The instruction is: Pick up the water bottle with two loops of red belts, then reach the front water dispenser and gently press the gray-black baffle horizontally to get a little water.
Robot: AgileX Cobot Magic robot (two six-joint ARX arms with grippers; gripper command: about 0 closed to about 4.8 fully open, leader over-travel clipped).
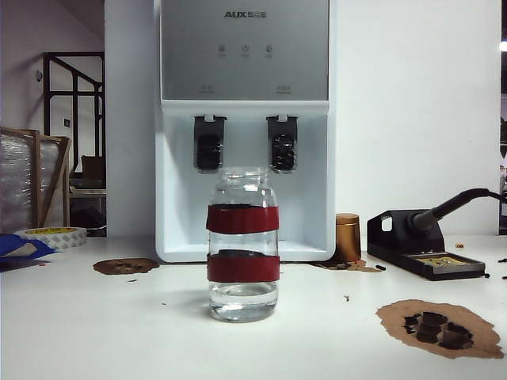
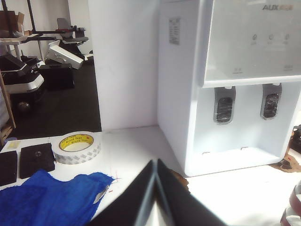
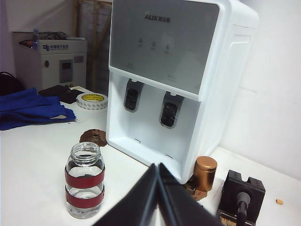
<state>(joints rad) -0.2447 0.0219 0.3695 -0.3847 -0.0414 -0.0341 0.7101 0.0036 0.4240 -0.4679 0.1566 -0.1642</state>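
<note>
The water bottle [image 1: 242,245], a clear glass jar with two red bands and a little water in it, stands upright on the white table in front of the water dispenser [image 1: 244,127]; it also shows as the bottle [image 3: 84,181] in the right wrist view. The gray-black baffle [image 1: 282,142] is the right-hand lever, also seen as the baffle [image 3: 169,109]. My left gripper [image 2: 155,162] is shut and empty, back from the dispenser's left corner. My right gripper [image 3: 158,165] is shut and empty, to the right of the bottle. Neither gripper appears in the exterior view.
A copper-brown cylinder [image 1: 347,237] stands by the dispenser's right corner, a black soldering stand [image 1: 424,253] beyond it. A tape roll [image 2: 76,147] and blue cloth [image 2: 47,200] lie at the left. Brown patches [image 1: 440,326] mark the table.
</note>
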